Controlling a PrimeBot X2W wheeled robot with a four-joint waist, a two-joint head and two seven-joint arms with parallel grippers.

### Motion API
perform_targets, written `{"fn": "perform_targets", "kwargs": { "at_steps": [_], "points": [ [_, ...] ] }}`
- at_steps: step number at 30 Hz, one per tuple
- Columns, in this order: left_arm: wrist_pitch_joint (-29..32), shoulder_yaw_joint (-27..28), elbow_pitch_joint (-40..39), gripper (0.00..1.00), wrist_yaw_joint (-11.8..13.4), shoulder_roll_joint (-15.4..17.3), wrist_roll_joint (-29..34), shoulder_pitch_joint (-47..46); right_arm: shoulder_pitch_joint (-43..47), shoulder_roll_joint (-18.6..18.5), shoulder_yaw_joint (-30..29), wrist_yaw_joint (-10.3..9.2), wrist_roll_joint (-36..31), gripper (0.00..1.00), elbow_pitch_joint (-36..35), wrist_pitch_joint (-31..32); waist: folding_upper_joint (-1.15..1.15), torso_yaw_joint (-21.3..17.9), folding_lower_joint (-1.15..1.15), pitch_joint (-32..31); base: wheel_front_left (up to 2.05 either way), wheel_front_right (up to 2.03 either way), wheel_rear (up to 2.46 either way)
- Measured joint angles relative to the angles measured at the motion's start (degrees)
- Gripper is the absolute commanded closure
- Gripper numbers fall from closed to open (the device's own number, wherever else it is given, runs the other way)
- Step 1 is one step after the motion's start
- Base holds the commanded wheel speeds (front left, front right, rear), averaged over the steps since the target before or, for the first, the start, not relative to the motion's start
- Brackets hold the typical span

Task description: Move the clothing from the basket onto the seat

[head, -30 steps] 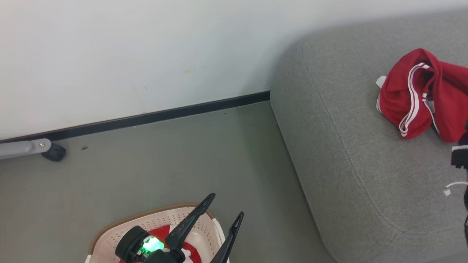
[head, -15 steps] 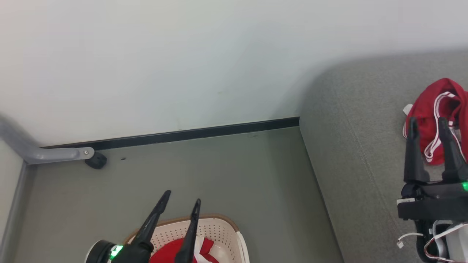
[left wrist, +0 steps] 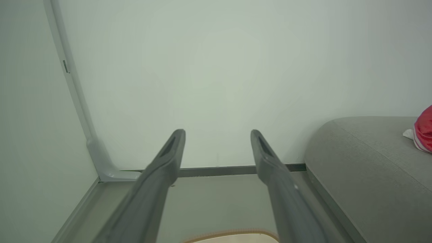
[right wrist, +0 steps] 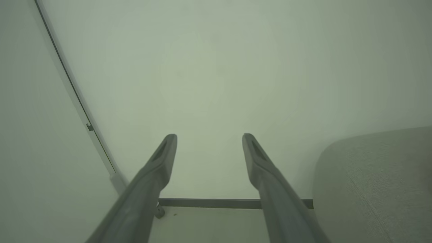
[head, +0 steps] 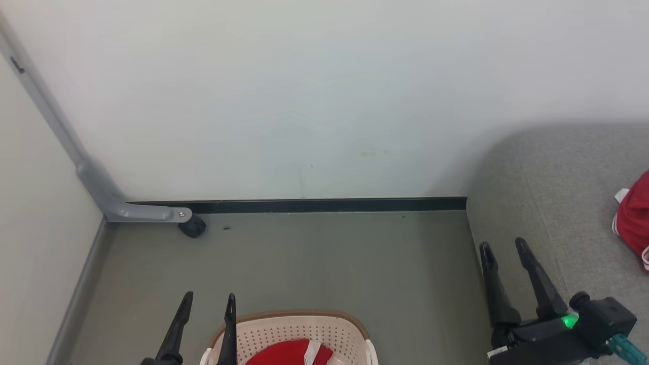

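Though spread wide, left end effector point(head: 210, 295) and right end effector point(head: 503, 244) hang empty.

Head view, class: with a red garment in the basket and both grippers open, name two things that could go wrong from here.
1. The left gripper hangs open by the left rim of the cream perforated plastic basket; lowering, a finger could snag the rim instead of the red-and-white fabric garment inside.
2. The grey woven sofa seat has a rounded edge; clothing released near it, short of the red garment lying there, might slide to the floor.
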Motion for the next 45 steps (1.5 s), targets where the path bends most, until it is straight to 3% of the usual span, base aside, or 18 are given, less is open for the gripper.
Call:
{"fn": "perform_targets", "kwargs": {
  "at_steps": [16, 23, 45],
  "points": [
    [0.0, 2.9, 2.2, 0.0, 0.9, -0.7, 1.5, 5.3, 10.6, 2.3, 3.8, 0.0, -0.6, 0.0, 4.6, 0.0, 0.0, 5.5, 0.0, -4.8, 0.0, 0.0, 0.0],
    [0.0, 2.6, 2.4, 0.0, 0.9, -0.9, 3.0, 7.5, 12.5, 3.2, 1.7, -1.27, -0.7, 0.0, 4.7, 0.0, 0.0, 5.0, 0.0, -5.2, 0.0, 0.0, 0.0],
    [0.0, 3.3, 2.3, 0.0, -0.2, -1.4, 4.7, 7.4, 11.6, 3.8, -0.3, -1.34, -0.8, 0.0, 3.6, 0.0, 0.0, 3.7, 0.0, -4.1, 0.0, 0.0, 0.0]
  ]
}}
